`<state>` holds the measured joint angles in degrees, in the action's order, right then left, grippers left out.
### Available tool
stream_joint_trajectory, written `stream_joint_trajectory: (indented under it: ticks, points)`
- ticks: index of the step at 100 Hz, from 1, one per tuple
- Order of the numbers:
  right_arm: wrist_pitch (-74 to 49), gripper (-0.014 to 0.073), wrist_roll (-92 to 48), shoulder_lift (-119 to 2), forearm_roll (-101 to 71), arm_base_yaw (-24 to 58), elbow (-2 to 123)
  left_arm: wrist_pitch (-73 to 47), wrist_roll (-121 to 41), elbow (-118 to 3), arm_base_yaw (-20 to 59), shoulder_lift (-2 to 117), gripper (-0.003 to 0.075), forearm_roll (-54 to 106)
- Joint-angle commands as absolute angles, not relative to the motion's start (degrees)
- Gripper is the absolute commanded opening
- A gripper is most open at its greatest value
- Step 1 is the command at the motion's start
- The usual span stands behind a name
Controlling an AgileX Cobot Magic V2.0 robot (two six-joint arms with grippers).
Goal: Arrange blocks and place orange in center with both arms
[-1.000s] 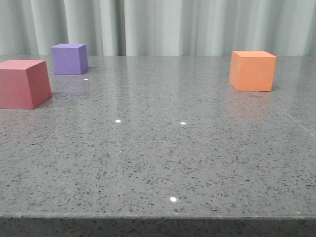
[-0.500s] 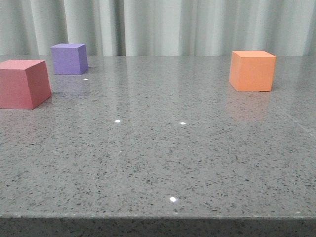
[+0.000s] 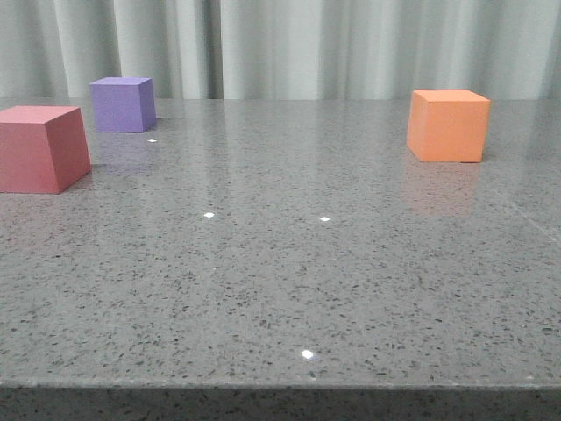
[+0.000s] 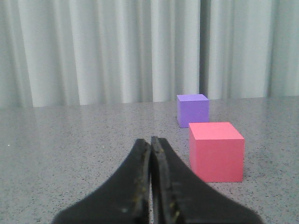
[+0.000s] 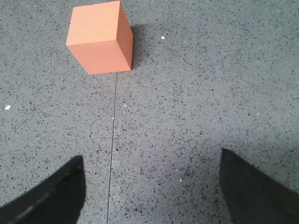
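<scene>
Item 1, L arm: not visible in my front view. Its wrist cam looks nearly level across the table [image 4: 56, 140] toward the curtain [image 4: 93, 51], so I read the wrist as held low and about horizontal.

Item 2, L gripper [image 4: 150, 144]: fingers [image 4: 135, 177] pressed together, only a hairline seam between them. Nothing held, nothing touched. Tips point just to one side of the red cube [image 4: 216, 151], w/ clear table between.

Item 3, R arm: also out of my front view. Its wrist cam looks steeply down on the table, so the wrist is raised and pitched downward.

Item 4, R gripper [image 5: 152, 163]: spread wide, fingers [image 5: 51, 193] at opposite edges of the view w/ bare table between. Empty, no contact. Orange cube [image 5: 99, 37] lies well ahead of the tips, apart from both, offset toward one finger's side.

Item 5, orange cube [image 3: 448, 125]: front view, far right of table, standing flat, alone, well apart from the other two.

Item 6, red cube [image 3: 40, 148]: front view, left edge, nearer to me than the purple one, partly cut off by the frame.

Item 7, purple cube [image 3: 124, 104]: far left, behind the red and a bit inboard, close to it but not touching; gap shows in the L wrist cam too [image 4: 192, 110].

Item 8, table centre: grey speckled, glossy, w/ a few light glints. A thin seam line [image 5: 113, 140] runs through the R wrist view, ending near the orange cube.
</scene>
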<state>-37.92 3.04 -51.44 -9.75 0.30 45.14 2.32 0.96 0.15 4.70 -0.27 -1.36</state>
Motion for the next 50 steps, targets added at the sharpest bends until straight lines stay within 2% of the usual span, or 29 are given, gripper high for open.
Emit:
stream_joint_trajectory:
  ticks: [1,25,50]
  points:
    - [-34.5,0.0636,2.4,-51.2,-10.3,0.3,47.4,6.9,1.3,2.6,5.0,-2.1,-0.0019,-1.1]
    - [-37.5,0.0636,2.4,-55.5,-11.0,0.9,54.4,6.9,1.3,2.6,5.0,-2.1,-0.0019,-1.1]
    - [-40.0,0.0636,2.8,-68.0,-10.6,7.8,66.1,6.9,1.3,2.6,5.0,-2.1,-0.0019,-1.1]
